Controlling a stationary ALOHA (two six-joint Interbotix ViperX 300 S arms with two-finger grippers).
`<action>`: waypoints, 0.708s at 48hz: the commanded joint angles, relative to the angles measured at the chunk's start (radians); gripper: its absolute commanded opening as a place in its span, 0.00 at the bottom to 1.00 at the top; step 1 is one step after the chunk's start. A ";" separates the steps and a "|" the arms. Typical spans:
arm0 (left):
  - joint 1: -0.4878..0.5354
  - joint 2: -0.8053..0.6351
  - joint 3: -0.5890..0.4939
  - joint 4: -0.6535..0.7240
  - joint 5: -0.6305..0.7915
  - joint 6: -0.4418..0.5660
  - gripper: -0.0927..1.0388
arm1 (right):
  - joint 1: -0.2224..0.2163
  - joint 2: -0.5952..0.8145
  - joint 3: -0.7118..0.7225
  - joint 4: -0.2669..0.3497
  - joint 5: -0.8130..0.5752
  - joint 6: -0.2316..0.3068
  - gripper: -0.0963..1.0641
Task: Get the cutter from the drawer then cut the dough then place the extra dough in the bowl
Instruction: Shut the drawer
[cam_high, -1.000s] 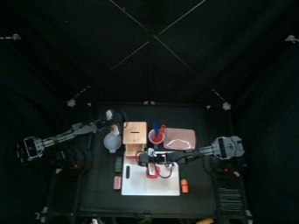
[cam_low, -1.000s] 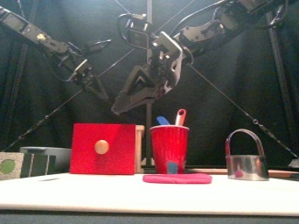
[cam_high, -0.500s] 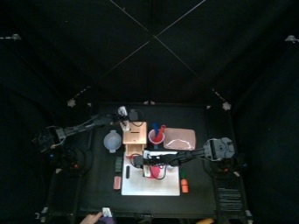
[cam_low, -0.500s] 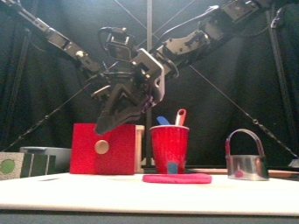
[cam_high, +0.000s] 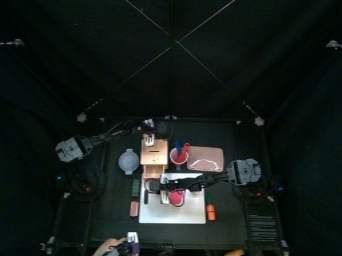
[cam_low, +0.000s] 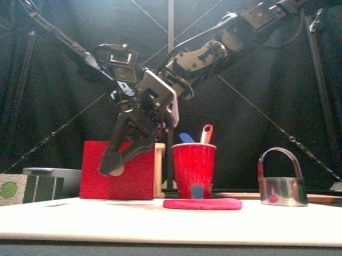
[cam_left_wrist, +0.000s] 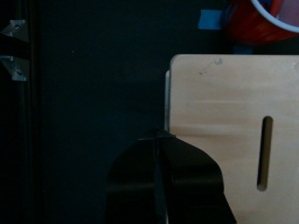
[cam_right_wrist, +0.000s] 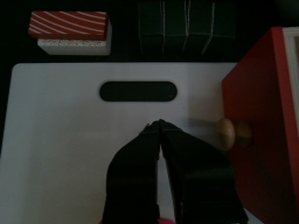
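The pale wooden box (cam_high: 155, 152) shows its red drawer front (cam_low: 122, 170) with a round knob (cam_right_wrist: 230, 131). My right gripper (cam_right_wrist: 158, 131) is shut with nothing in it. It hangs low over the white board (cam_right_wrist: 70, 131), just in front of the drawer and beside the knob (cam_low: 116, 168). My left gripper (cam_left_wrist: 158, 138) is shut and hovers at the edge of the box top (cam_left_wrist: 233, 114). A flat pink dough disc (cam_low: 203, 204) lies on the board (cam_high: 174, 205). The metal cutter (cam_low: 278, 185) stands at the right. The blue-grey bowl (cam_low: 51, 182) sits left of the box.
A red cup (cam_low: 194, 168) with a blue and a red knife stands right of the box. A pink tray (cam_high: 203, 157) lies to the right of it. A red striped toy (cam_right_wrist: 68, 24) and a dark green sushi roll (cam_right_wrist: 184, 19) lie off the board's grip-hole end.
My right gripper has come down and leftward to the drawer front. My left arm has swung in from the left to above the box's back edge.
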 joint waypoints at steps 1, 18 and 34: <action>-0.002 -0.003 -0.029 0.002 0.002 0.003 0.38 | -0.011 -0.025 -0.028 -0.020 -0.003 -0.002 0.28; -0.002 -0.002 -0.014 0.002 0.002 0.002 0.38 | -0.072 -0.005 -0.063 -0.130 0.052 0.000 0.28; -0.002 0.006 -0.011 0.002 0.002 0.005 0.38 | -0.120 0.008 -0.114 -0.202 0.115 -0.002 0.28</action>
